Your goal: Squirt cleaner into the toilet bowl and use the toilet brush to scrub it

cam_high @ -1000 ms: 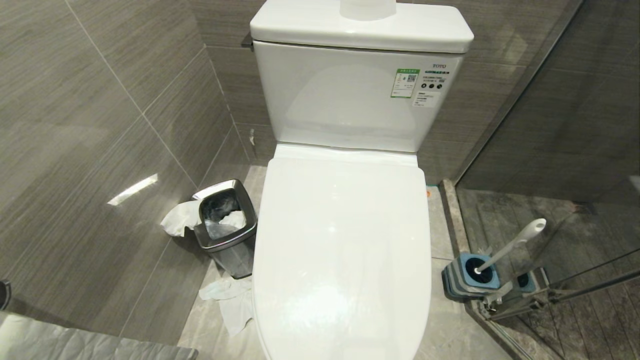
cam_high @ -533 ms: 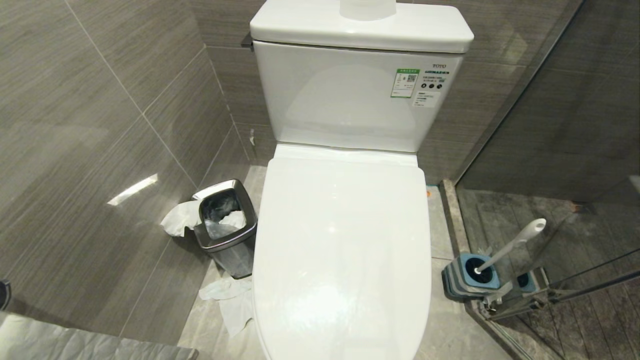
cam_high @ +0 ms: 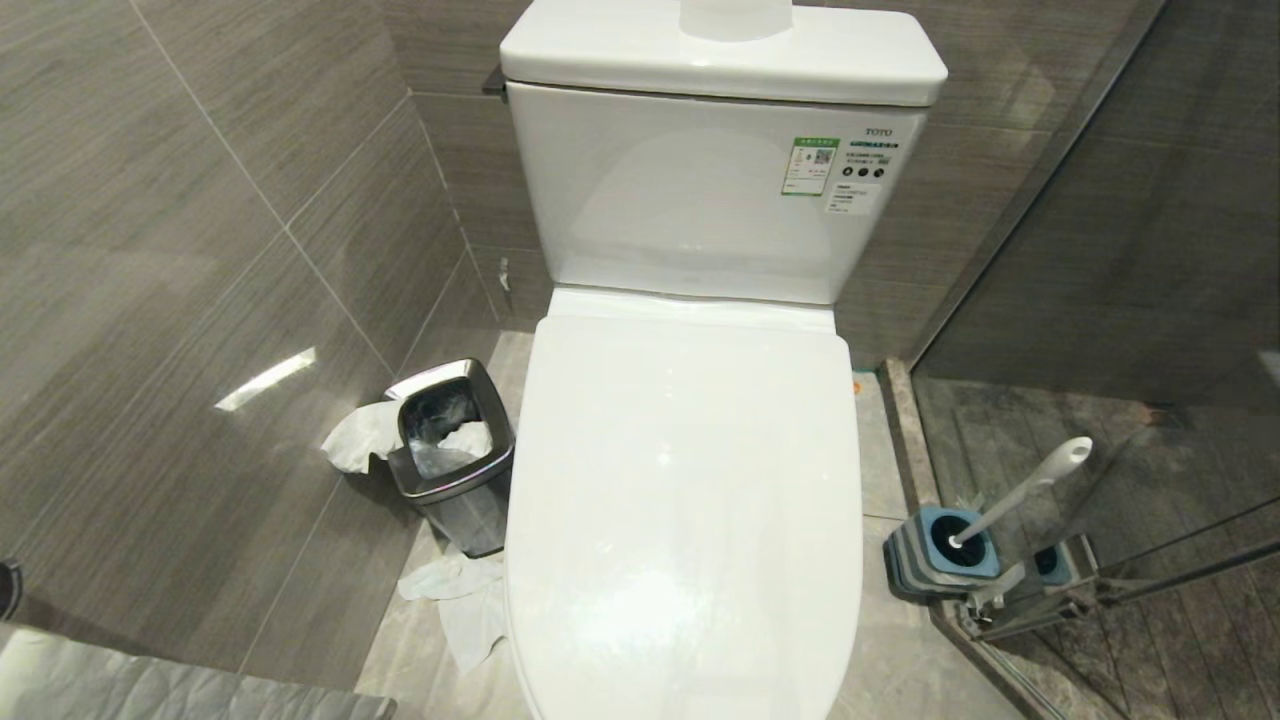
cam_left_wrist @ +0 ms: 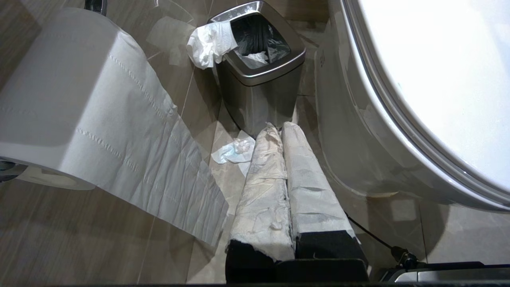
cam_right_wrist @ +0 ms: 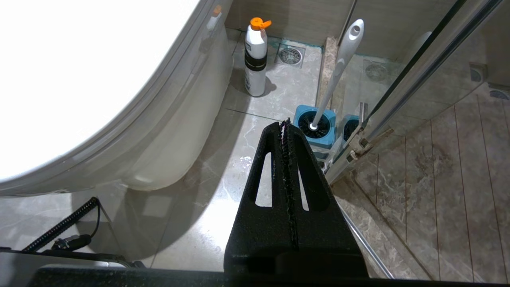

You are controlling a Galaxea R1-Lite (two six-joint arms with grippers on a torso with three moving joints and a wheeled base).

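Toilet lid (cam_high: 685, 500) is covering the bowl, toilet brush (cam_high: 1020, 490) is sitting in its holder (cam_high: 940, 545) rightward, both grippers' fingers (cam_right_wrist: 285, 131) are hanging closed, empty; lid-lifting is pending

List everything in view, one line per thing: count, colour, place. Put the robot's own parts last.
toilet lid: one, white, shut over the bowl, centre.
cistern: one, white, behind the lid, green-edged sticker on its front.
toilet brush: one, white handle, leaning in its holder, on the robot's right of the toilet.
brush holder: one, blue-grey, on the floor by the glass shower door.
bottle: one, white with an orange cap, upright on the floor beside the toilet base.
bin: one, steel, on the left of the toilet, tissue hanging over its rim.
crumpled tissue: white, on the floor in front of the bin.
toilet roll: one, white, its tail hanging down, left wall.
left hand: fingers wrapped in white, shut, empty, low beside the toilet.
right hand: black, shut, empty, low on the other side.
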